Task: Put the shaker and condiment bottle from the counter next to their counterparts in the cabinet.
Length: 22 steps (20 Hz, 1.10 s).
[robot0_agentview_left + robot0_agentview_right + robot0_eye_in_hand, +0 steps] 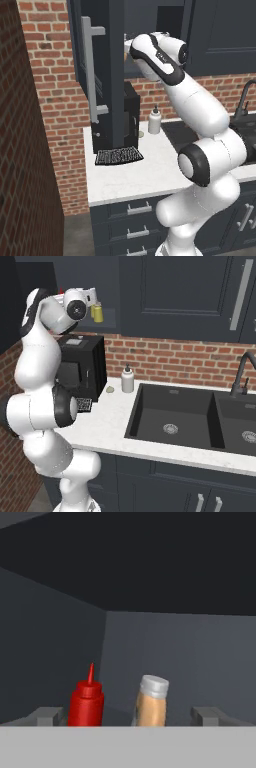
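Observation:
My gripper (129,716) is raised into the open dark navy cabinet (107,281) and stands open, with nothing between its fingertips (47,715). Just beyond them on the shelf stands a small yellow-tan shaker (152,704) with a greyish cap, leaning slightly. The right base view has this shaker (97,312) right beside my gripper (90,304). I cannot tell whether it is the task's shaker or its counterpart. A red squeeze bottle (87,703) with a pointed nozzle stands to its left. The orange condiment bottle is out of view.
The cabinet door (107,60) with its long silver handle hangs open over the white counter (140,175). A black appliance (82,368), a white bottle (128,379) with a dark nozzle and a dark sink (172,413) with a faucet (242,373) are below.

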Motion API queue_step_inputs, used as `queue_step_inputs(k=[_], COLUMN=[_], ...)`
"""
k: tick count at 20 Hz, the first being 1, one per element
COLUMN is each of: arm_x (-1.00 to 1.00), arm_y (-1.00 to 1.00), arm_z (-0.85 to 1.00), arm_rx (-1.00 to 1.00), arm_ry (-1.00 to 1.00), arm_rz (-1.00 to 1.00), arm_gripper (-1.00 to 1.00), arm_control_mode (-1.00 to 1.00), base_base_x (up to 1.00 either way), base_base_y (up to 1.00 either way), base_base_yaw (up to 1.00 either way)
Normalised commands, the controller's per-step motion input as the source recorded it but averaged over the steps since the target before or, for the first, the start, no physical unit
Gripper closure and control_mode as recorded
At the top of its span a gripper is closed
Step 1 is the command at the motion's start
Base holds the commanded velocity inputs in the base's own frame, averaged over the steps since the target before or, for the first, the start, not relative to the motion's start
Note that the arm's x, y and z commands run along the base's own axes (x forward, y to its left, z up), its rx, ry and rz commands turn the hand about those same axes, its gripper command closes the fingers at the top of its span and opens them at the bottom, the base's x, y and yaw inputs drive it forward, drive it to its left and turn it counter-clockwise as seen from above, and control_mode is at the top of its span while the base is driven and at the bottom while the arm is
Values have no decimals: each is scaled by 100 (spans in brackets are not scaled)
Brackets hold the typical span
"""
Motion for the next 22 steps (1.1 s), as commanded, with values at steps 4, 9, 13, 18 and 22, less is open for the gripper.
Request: queue_step_inputs(k=[4,9,13,18,22], arm_x=[-65,-98,-100,-100,-100], arm_y=[-33,-27,-18,-16,-14], arm_z=[-1,-38,-69,-71,-72], arm_rx=[0,-1,-8,-8,-7], arm_ry=[-6,-1,0,0,0], arm_rz=[0,0,0,0,1], arm_gripper=[-100,-100,-100,-100,-100], arm_control_mode=[-100,-100,-100,-100,-100], base_base_x=[0,0,0,0,0], base_base_y=[0,0,0,0,0], base_base_yaw=[0,0,0,0,0])
